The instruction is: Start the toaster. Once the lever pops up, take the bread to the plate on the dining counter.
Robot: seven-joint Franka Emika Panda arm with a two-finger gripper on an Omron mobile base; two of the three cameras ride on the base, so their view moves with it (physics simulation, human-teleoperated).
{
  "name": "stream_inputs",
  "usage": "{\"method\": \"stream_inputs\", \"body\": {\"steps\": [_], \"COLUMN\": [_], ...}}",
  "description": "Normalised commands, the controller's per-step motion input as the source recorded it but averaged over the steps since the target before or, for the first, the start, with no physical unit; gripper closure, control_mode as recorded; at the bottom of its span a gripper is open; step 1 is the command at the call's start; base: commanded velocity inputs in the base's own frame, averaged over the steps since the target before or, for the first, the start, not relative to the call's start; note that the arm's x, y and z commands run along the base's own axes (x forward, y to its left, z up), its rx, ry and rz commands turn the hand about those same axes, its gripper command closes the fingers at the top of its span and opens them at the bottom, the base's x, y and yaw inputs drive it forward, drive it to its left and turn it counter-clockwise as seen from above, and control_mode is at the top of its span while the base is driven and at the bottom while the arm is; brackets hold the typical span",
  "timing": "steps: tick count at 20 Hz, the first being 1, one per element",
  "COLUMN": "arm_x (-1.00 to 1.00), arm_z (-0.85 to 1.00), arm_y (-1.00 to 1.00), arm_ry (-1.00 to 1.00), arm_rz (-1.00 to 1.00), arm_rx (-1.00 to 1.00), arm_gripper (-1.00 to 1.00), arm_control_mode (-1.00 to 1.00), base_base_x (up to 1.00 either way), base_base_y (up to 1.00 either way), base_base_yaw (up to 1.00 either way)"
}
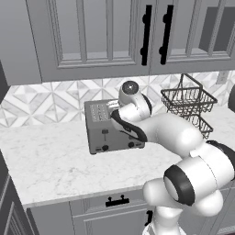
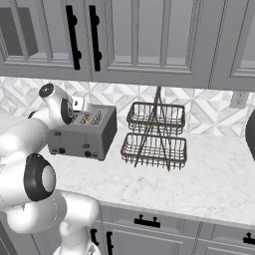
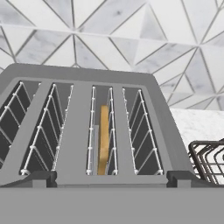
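Note:
The boxy grey toaster (image 1: 102, 131) stands on the marble counter against the tiled wall, two dark levers (image 1: 104, 133) and two black knobs showing on its front. My wrist (image 1: 131, 97) hovers over its right half. In the hand view I look down at a slant into the toaster's (image 3: 78, 131) slots. The bread (image 3: 103, 140), a thin golden slice, stands sunk in the third slot from the left. My gripper (image 3: 110, 178) is open just above the toaster top, holding nothing. The plate and the dining counter are out of view.
A two-tier black wire basket (image 2: 155, 134) stands right of the toaster (image 2: 84, 137). Grey wall cabinets with black handles (image 1: 146, 34) hang above. The counter (image 1: 50, 160) stretches bare to the left and front. A dark object (image 2: 251, 132) sits at the far right edge.

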Motion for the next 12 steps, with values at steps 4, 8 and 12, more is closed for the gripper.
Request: {"method": "stream_inputs", "body": {"steps": [4,8,12], "arm_x": [0.0,0.0,0.0], "arm_z": [0.0,0.0,0.0], "arm_y": [0.0,0.0,0.0], "arm_ry": [0.0,0.0,0.0], "arm_rz": [0.0,0.0,0.0], "arm_rx": [0.0,0.0,0.0], "arm_gripper": [-1.0,-1.0,-1.0], "arm_control_mode": [-1.0,-1.0,-1.0], "base_base_x": [0.0,0.0,0.0], "base_base_y": [0.0,0.0,0.0], "base_base_yaw": [0.0,0.0,0.0]}}
